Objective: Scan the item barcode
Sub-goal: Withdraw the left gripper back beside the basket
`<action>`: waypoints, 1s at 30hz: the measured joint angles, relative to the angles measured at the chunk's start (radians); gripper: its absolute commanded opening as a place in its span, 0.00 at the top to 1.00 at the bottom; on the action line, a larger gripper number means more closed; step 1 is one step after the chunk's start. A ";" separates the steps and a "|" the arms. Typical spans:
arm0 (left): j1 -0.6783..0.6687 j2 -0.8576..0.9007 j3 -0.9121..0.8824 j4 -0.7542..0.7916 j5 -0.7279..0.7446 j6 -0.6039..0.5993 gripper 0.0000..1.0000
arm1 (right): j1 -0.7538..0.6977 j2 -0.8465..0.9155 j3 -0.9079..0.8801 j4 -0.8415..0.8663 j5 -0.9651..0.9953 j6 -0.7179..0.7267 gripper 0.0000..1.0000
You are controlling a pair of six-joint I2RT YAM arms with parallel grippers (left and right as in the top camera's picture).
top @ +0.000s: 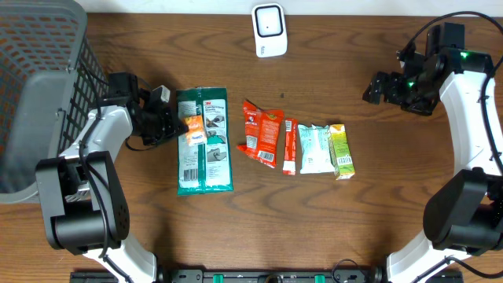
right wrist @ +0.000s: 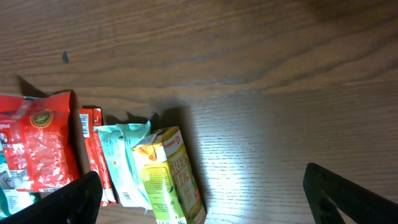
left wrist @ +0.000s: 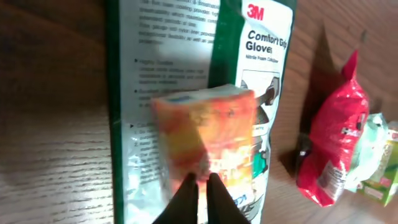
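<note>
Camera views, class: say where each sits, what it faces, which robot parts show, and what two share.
Overhead: above the table, facing down; left arm and right arm.
Left wrist: left arm, facing the orange packet; shut left gripper pinching it.
Right wrist: right arm, facing the yellow carton; right gripper open.
Shared: both wrist views show the red bag.

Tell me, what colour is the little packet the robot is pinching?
The little packet is orange and yellow, clearest in the left wrist view.
</note>
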 measured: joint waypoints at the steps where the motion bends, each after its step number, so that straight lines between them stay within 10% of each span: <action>1: 0.000 0.000 0.000 0.002 0.006 0.002 0.93 | 0.000 0.000 0.000 0.000 0.000 0.000 0.01; 9: 0.000 0.000 0.000 0.003 0.004 0.000 0.48 | 0.000 0.000 0.000 0.000 0.000 0.000 0.01; 16: 0.003 0.000 0.002 0.006 -0.049 -0.051 0.48 | 0.000 0.000 0.000 0.000 0.000 0.000 0.01; 30: 0.008 -0.433 0.024 -0.059 -0.445 -0.153 0.14 | 0.000 0.000 0.000 0.019 -0.001 0.001 0.01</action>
